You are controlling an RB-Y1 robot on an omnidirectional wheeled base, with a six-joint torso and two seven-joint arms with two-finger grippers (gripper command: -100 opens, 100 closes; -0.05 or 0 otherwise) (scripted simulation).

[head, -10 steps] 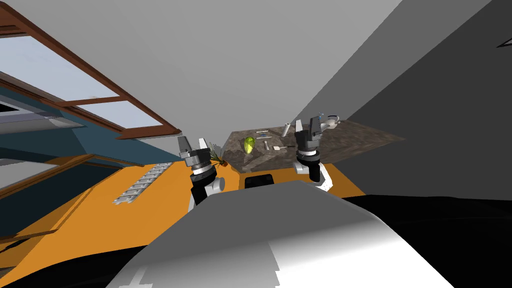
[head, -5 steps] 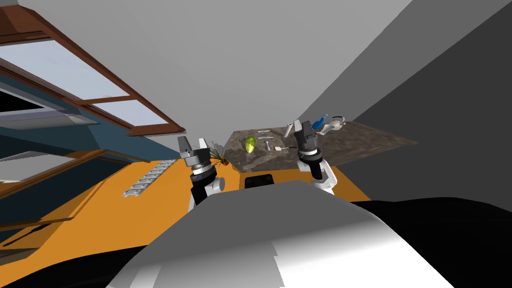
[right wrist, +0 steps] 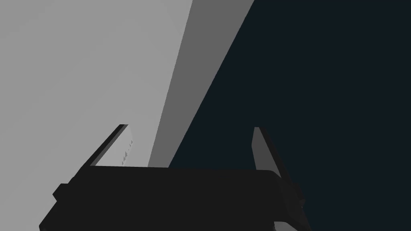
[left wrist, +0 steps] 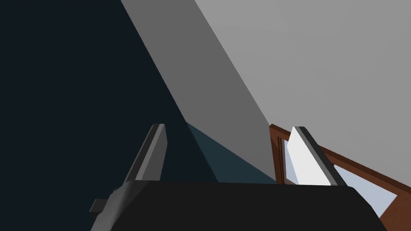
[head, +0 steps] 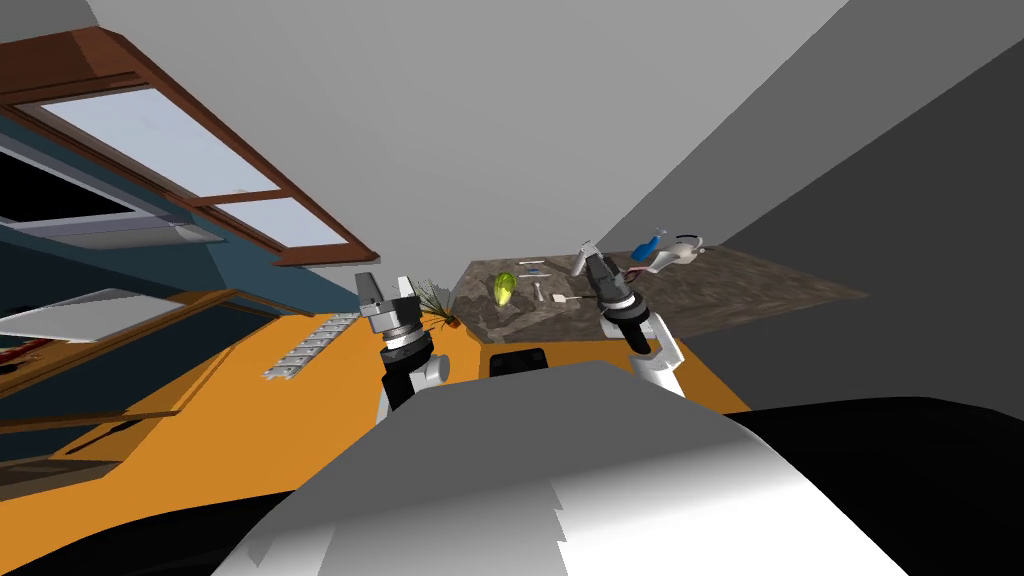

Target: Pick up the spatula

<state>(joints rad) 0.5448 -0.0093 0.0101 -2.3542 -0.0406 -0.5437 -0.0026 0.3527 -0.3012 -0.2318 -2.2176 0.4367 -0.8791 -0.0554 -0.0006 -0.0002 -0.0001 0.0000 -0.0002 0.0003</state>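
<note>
The spatula (head: 562, 297) looks like a small white utensil with a flat square blade, lying on the dark mottled countertop (head: 740, 285) ahead of me. My right gripper (head: 591, 258) is raised over the counter just right of it, leaning left by a white cylinder (head: 578, 263). In the right wrist view that gripper (right wrist: 189, 127) is open with nothing between its fingers. My left gripper (head: 385, 287) is held upright left of the counter, and in its own wrist view (left wrist: 228, 127) it stands open and empty.
On the counter lie a yellow-green object (head: 503, 288), other small white utensils (head: 531, 264), a blue bottle (head: 647, 246) and a white teapot (head: 682, 249). A small plant (head: 437, 305) stands at the counter's left end. A grey ribbed strip (head: 305, 347) lies on the orange surface (head: 200, 400).
My right gripper has swung left and tilted over, from near the teapot to beside the white cylinder. My head view has shifted a little. The left arm has stayed put.
</note>
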